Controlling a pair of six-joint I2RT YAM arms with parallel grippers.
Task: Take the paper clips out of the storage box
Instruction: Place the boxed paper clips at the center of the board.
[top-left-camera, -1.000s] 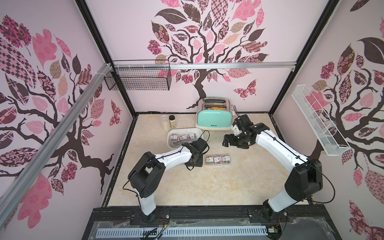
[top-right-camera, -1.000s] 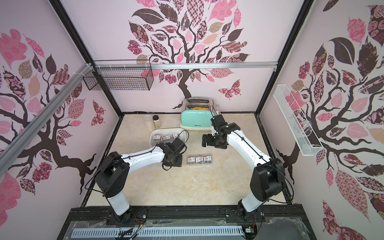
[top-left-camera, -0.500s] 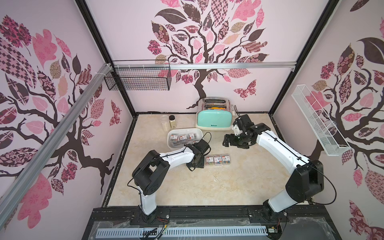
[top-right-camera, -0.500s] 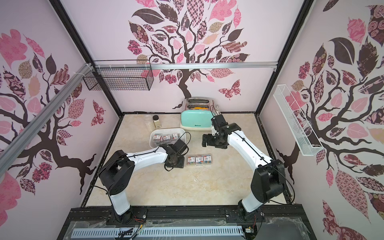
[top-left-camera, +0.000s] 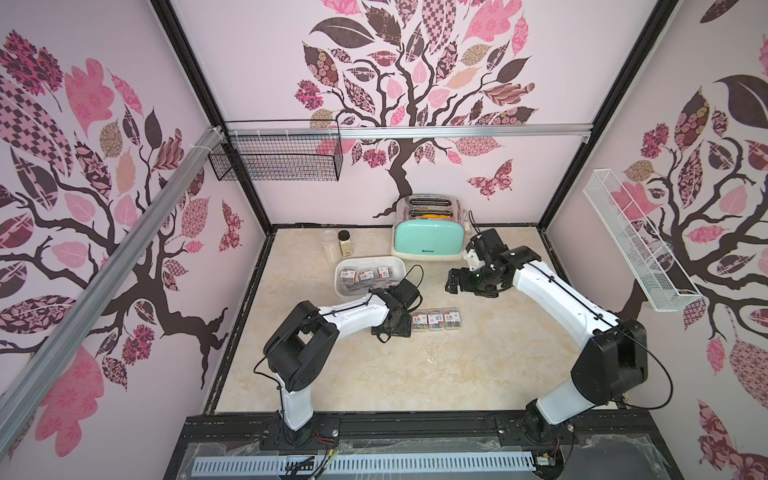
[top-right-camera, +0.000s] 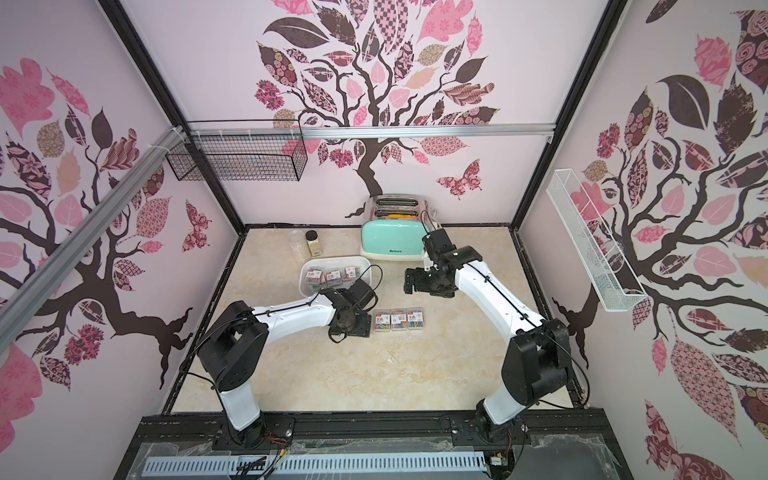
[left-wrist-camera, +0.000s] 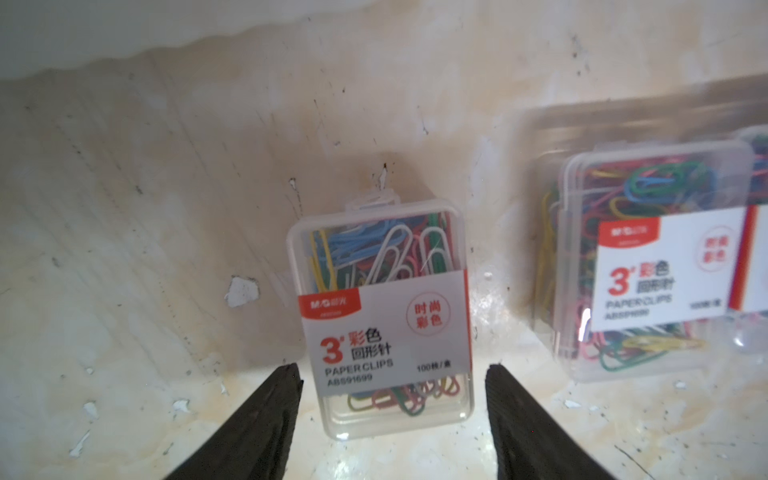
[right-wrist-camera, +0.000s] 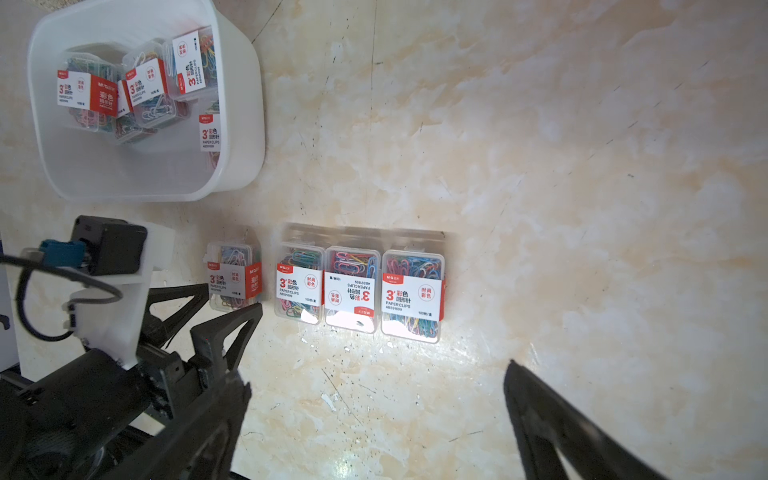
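Note:
The white storage box stands in front of the toaster and holds several clear cases of paper clips, also seen in the right wrist view. Three more cases lie in a row on the table. A fourth case lies flat just left of that row. My left gripper is open around it, with a gap at each finger. My right gripper hangs open and empty above the table, right of the box.
A mint-green toaster stands at the back wall. Two clear jars stand behind the box. A black wire basket hangs on the back rail and a white one on the right wall.
My left gripper's jaws have spread apart, and the case between them now lies free on the table. The left elbow has shifted a little to the right. The right arm has stayed still.

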